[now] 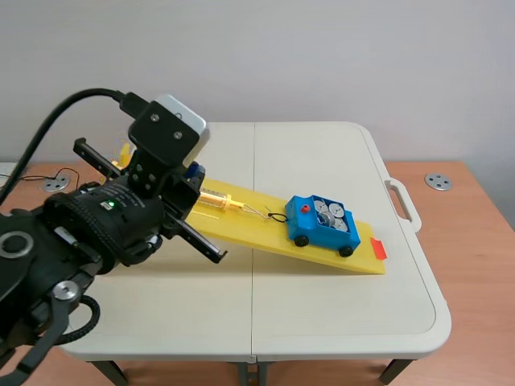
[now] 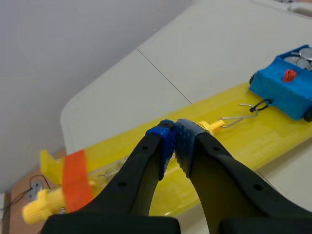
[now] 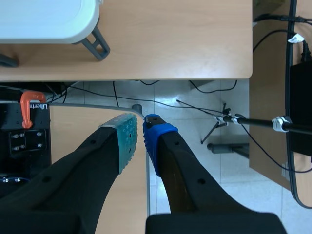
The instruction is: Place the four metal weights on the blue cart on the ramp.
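Note:
The blue cart (image 1: 322, 225) stands on the lower half of the yellow ramp (image 1: 265, 237), with several round metal weights (image 1: 331, 214) lying in its tray. In the left wrist view the cart (image 2: 285, 90) is ahead and off to one side, with the weights (image 2: 302, 54) just visible in it. A wire hook (image 2: 241, 114) links it to a yellow spring scale (image 1: 219, 199). My left gripper (image 2: 174, 140) hangs shut and empty above the ramp's (image 2: 243, 141) upper half. My right gripper (image 3: 140, 137) is shut on nothing, off the table above the floor.
My left arm (image 1: 113, 225) fills the scene's left side over the table (image 1: 322, 322). Orange tape (image 1: 378, 248) marks the ramp's low end, and another orange strip (image 2: 75, 173) sits near its high end. A table handle (image 1: 405, 201) sticks out at the right edge.

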Available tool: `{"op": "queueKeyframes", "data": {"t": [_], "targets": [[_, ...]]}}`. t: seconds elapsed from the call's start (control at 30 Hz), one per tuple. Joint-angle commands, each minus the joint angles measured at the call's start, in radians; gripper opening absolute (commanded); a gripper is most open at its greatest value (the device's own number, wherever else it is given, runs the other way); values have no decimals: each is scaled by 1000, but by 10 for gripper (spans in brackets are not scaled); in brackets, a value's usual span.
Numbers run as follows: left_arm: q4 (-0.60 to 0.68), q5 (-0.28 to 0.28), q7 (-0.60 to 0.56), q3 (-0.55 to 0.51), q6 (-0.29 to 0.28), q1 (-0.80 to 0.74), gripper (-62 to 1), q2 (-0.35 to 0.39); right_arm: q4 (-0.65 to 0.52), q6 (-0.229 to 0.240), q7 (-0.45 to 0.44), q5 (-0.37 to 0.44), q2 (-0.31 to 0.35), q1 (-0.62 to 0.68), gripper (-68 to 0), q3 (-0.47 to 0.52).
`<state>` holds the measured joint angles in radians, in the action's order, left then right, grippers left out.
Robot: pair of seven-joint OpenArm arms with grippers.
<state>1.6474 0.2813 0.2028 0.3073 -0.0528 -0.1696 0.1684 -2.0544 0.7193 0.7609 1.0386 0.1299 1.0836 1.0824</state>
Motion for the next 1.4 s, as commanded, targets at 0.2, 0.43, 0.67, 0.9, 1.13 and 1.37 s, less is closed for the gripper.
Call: {"op": "queueKeyframes", "data": {"t": [0.2, 0.43, 0.67, 0.9, 1.13, 1.37], "targets": [[305, -115, -85, -43, 66, -183, -577, 100, -77, 26, -98, 100, 140, -117, -599, 41], [457, -196, -77, -89, 59, -378, -570, 113, -77, 26, -98, 145, 212, -249, -594, -4], [549, -195, -74, -95, 58, -547, -434, 112, -77, 26, -98, 143, 253, -386, -446, -200], [583, -184, -75, -95, 66, -664, -274, 111, -77, 26, -107, 85, 253, -507, -245, -464], [589, -193, -126, -95, 69, -687, -51, 60, -76, 26, -210, -101, 252, -561, -119, -689], [587, -272, -185, -101, 79, -675, 14, 40, -33, 16, -338, -346, 238, -594, -81, -865]]}}
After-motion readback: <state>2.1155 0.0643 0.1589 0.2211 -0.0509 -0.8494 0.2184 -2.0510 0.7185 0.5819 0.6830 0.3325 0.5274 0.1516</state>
